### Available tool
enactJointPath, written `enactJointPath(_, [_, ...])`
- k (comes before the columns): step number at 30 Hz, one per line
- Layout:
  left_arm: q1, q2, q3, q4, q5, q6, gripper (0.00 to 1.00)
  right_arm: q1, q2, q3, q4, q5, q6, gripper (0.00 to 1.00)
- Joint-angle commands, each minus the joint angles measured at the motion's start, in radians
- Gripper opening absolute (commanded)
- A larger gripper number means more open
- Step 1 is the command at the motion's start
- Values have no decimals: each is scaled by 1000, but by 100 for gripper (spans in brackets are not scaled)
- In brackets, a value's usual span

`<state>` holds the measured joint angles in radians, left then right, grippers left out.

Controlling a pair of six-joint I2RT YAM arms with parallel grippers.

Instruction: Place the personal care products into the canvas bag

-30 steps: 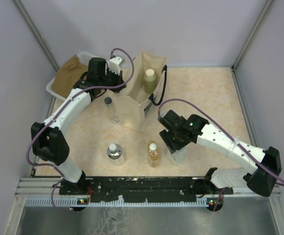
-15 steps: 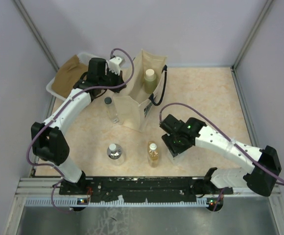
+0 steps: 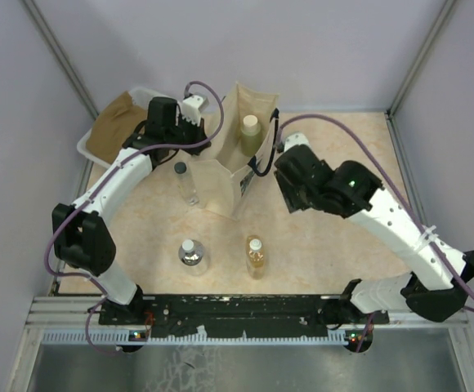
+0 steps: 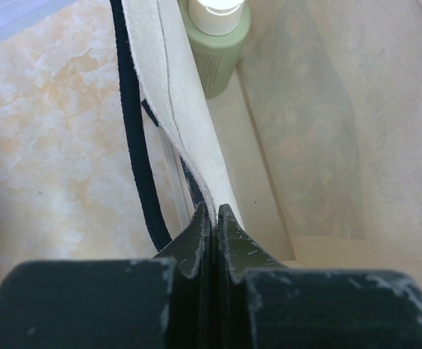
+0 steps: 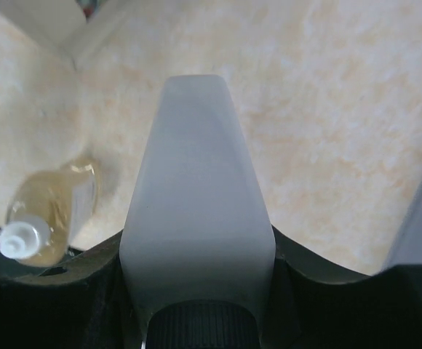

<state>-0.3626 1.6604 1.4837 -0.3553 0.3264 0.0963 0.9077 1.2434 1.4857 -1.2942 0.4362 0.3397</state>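
The canvas bag (image 3: 230,175) stands upright at the back middle, with the olive-green bottle (image 3: 250,131) inside it. My left gripper (image 3: 194,122) is shut on the bag's left rim (image 4: 196,160); the olive-green bottle (image 4: 215,51) shows inside the bag past that rim. My right gripper (image 3: 292,184) is raised just right of the bag and shut on the square whitish bottle (image 5: 196,203) below its black cap (image 5: 200,327). The slim clear bottle (image 3: 186,181), the silvery round bottle (image 3: 191,253) and the amber bottle (image 3: 256,256) stand on the table.
A white tub (image 3: 90,151) with brown cloth sits at the back left, behind my left arm. The bag's black handle (image 4: 134,145) hangs outside its rim. The amber bottle (image 5: 47,214) lies below and left of my right gripper.
My right gripper has lifted the whitish bottle off the table and carried it back and up toward the bag's right side. The left arm has not moved.
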Motion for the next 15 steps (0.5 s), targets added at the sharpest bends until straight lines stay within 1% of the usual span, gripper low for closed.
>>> enactJointPath(1, [4,-19,-23,17,13,-7,0,10,46,296,79,255,-131,0])
enactJointPath(4, [4,-21,-29,19,13,-8,0,9,113,431,205,268,-262,0])
enactJointPath(8, [4,-28,-36,25,17,-11,0,8,166,510,448,228,-428,0])
enactJointPath(12, [4,-44,-45,36,52,-15,0,-2,216,522,676,106,-538,0])
enactJointPath(15, [4,-60,-51,41,58,-17,0,-42,289,574,738,10,-550,0])
